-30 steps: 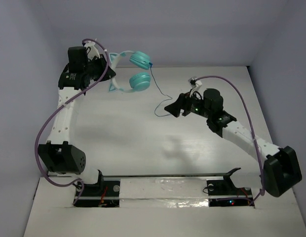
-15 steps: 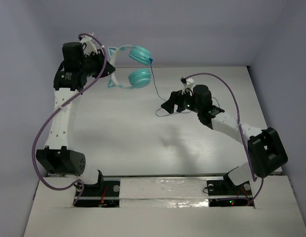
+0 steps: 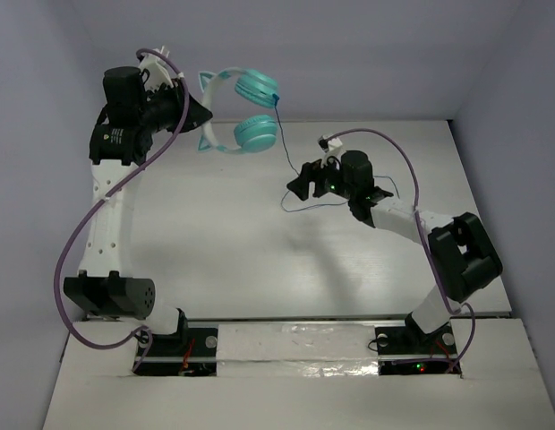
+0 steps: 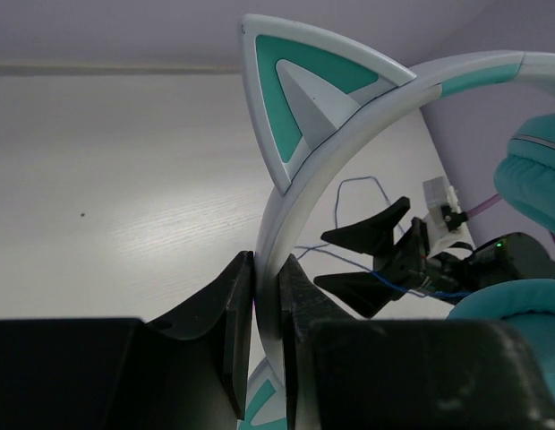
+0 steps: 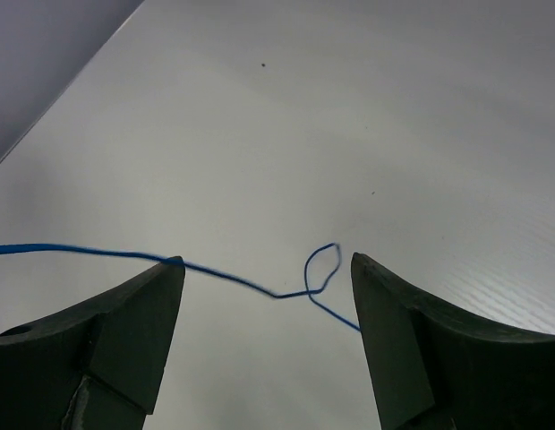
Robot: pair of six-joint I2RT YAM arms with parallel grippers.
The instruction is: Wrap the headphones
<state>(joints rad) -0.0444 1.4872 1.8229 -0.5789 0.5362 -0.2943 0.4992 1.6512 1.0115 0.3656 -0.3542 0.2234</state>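
The headphones (image 3: pixel 246 112) have two teal ear cups, a pale headband with cat ears, and a thin blue cord (image 3: pixel 285 152) hanging to the table. My left gripper (image 3: pixel 199 115) is shut on the headband (image 4: pixel 286 224) and holds the headphones in the air at the back left. My right gripper (image 3: pixel 298 185) is open at mid-table; the cord (image 5: pixel 260 282) passes between its fingers with a small loop, untouched by the pads. The right gripper also shows in the left wrist view (image 4: pixel 371 260). I cannot see the plug.
The white table (image 3: pixel 215 242) is bounded by grey walls at the back and sides. Purple cables (image 3: pixel 81 233) loop along both arms. A strip with the arm bases (image 3: pixel 295 345) runs along the near edge.
My left gripper has raised the headphones and shifted slightly. My right arm has folded in, and its open gripper has moved left along the cord.
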